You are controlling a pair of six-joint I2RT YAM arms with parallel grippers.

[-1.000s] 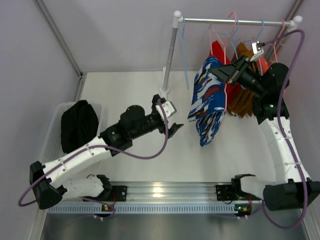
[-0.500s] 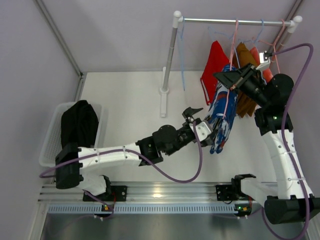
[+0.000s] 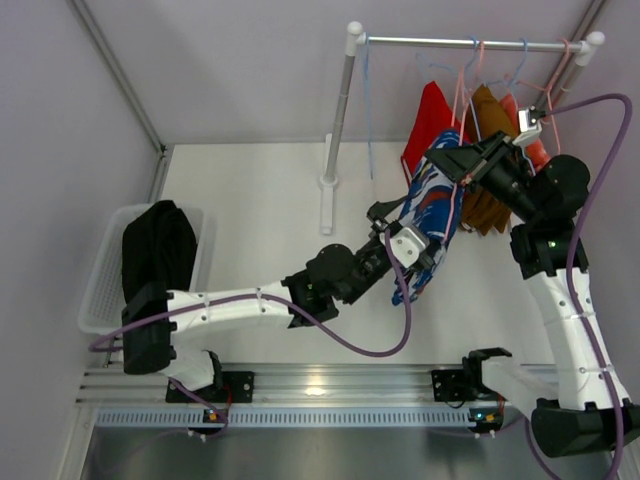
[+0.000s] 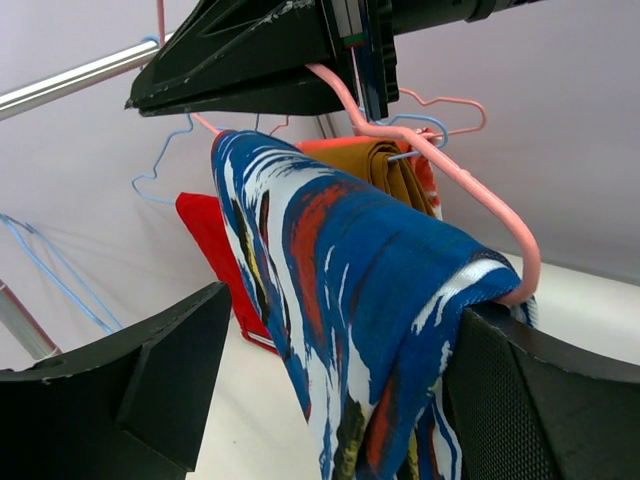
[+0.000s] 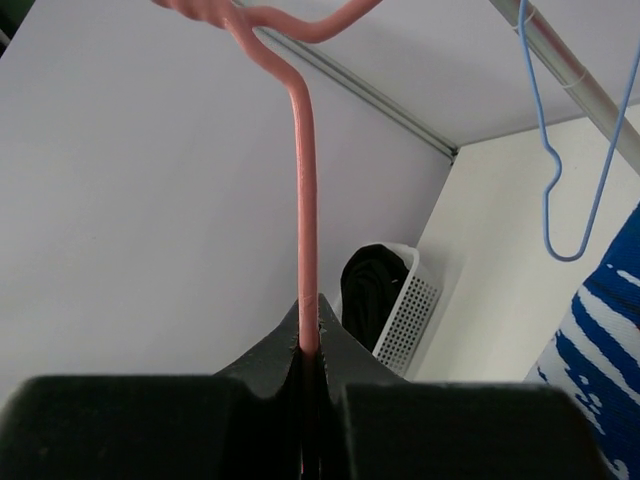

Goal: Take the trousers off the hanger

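My right gripper (image 3: 452, 158) is shut on a side wire of a pink hanger (image 5: 305, 200) and holds it off the rail. The blue patterned trousers (image 3: 432, 205) hang folded over that hanger's bar (image 4: 470, 205). My left gripper (image 3: 412, 238) is open, with one finger (image 4: 130, 390) on each side of the patterned trousers (image 4: 370, 290); the right finger touches the cloth. Red trousers (image 3: 430, 118), brown trousers (image 3: 488, 205) and orange-red trousers (image 3: 522, 112) hang on the rail behind. Black trousers (image 3: 158, 250) lie in the basket.
A white basket (image 3: 100, 285) stands at the left edge; it also shows in the right wrist view (image 5: 408, 312). The rail (image 3: 450, 43) stands on a white post (image 3: 335, 130) at the back. Empty blue hangers (image 5: 572, 180) hang on it.
My left arm has reached right and up, and its open fingers now straddle the patterned trousers. My right gripper has shifted the hanger slightly, and the trousers have swung.
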